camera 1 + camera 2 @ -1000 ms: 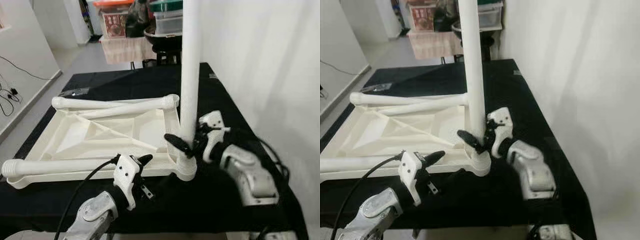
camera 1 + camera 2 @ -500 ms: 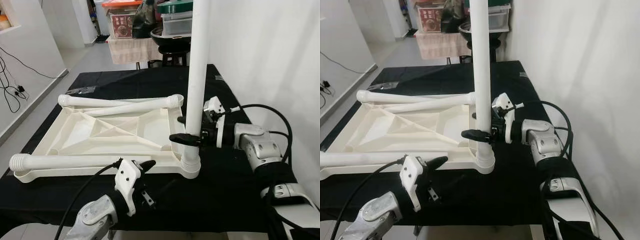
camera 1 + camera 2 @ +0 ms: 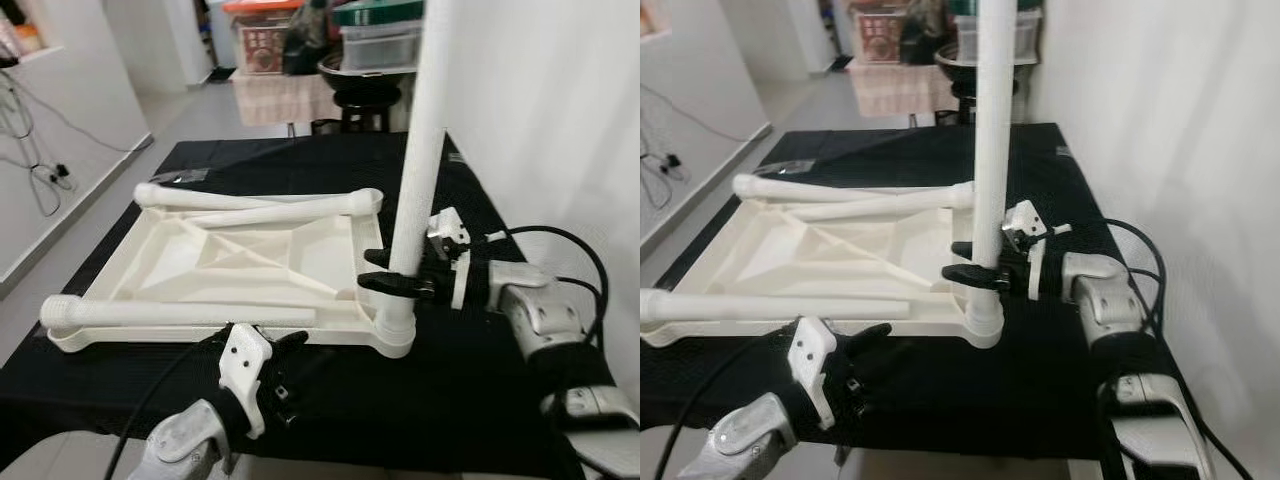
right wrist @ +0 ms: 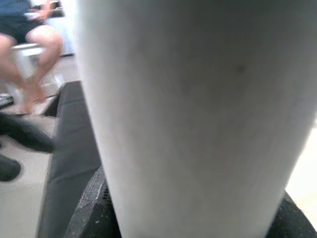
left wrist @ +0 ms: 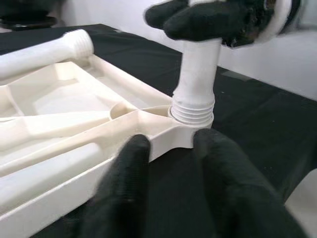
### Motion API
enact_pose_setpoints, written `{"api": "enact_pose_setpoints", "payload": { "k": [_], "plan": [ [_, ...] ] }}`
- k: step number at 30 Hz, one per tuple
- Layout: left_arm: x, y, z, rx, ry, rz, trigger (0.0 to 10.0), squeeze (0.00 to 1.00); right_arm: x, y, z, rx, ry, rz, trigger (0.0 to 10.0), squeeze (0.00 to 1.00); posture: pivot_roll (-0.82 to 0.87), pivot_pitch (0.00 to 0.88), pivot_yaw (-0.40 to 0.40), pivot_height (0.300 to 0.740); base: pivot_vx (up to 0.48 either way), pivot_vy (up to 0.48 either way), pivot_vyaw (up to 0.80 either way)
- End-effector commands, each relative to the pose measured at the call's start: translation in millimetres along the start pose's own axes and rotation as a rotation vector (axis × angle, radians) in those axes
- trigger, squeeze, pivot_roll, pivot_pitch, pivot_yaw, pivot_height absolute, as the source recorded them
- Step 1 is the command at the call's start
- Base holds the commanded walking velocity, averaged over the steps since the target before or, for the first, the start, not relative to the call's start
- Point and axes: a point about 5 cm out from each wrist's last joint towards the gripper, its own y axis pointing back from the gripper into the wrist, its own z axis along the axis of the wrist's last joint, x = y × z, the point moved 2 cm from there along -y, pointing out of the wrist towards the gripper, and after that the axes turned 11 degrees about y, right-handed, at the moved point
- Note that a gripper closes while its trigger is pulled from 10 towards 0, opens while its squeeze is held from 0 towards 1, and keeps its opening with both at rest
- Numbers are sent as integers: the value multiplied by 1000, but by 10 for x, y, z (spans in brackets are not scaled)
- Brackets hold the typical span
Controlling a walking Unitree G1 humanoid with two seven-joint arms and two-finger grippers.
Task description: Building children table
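No writing can be read anywhere: the boxes on the far shelf (image 3: 270, 40) are too blurred to tell a label.

The black-covered table (image 3: 300, 160) carries the white tabletop (image 3: 230, 265), lying upside down with its ribs showing, ahead of and to the left of the right gripper. 1 white leg (image 3: 425, 150) stands upright in the tabletop's near right corner socket (image 3: 393, 335), its threaded end seated there, as the left wrist view shows (image 5: 193, 111). 3 more legs lie on the tabletop: 1 along the near edge (image 3: 170, 313), just beyond the left gripper, and 2 (image 3: 260, 205) at the far edge, well beyond both grippers.

The right gripper (image 3: 395, 272) reaches in level from the right, its forearm (image 3: 525, 305) stretched across the table with a black cable looping behind it. Its 2 black fingers (image 3: 962, 273) pinch the upright leg low down, just above the socket; the right wrist view has the leg (image 4: 188, 114) pressed between the pads.

The left gripper (image 3: 855, 345) rises from below the table's near edge, fingers (image 5: 124, 188) spread apart and holding nothing, pointing at the socket corner and just short of the tabletop's rim.

A seated person's legs (image 4: 34, 44) show beyond the table in the right wrist view.
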Motion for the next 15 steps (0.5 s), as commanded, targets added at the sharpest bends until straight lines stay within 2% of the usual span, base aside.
{"api": "enact_pose_setpoints", "payload": {
  "k": [1,2,4,5,6,7,9,10,13,15],
  "plan": [
    [29,25,3,8,-3,22,0,0,71,37,-213,73,-87,-7,0,0,-53,0,34,740,0,0,0],
    [32,49,-11,10,5,33,0,0,210,10,-326,121,-109,-110,0,0,-43,0,30,740,0,0,0],
    [32,49,-11,10,5,33,0,0,210,10,-326,121,-109,-110,0,0,-43,0,30,740,0,0,0],
    [52,68,-19,13,5,38,0,0,269,-40,-479,269,-146,-416,0,0,-49,0,41,740,0,0,0],
    [52,68,-19,13,5,38,0,0,269,-40,-479,269,-146,-416,0,0,-49,0,41,740,0,0,0],
    [70,70,-20,15,1,36,0,0,563,-158,-510,324,-204,-542,0,0,-52,0,45,740,0,0,0],
    [70,70,-20,15,1,36,0,0,563,-158,-510,324,-204,-542,0,0,-52,0,45,740,0,0,0],
    [92,53,-19,18,-3,30,0,0,660,-196,-512,360,-211,-616,0,0,-54,0,48,740,0,0,0],
    [105,28,-12,20,-8,23,0,0,708,-321,-462,343,-191,-590,0,0,-38,0,41,740,0,0,0],
    [105,28,-12,20,-8,23,0,0,708,-321,-462,343,-191,-590,0,0,-38,0,41,740,0,0,0]
  ]
}}
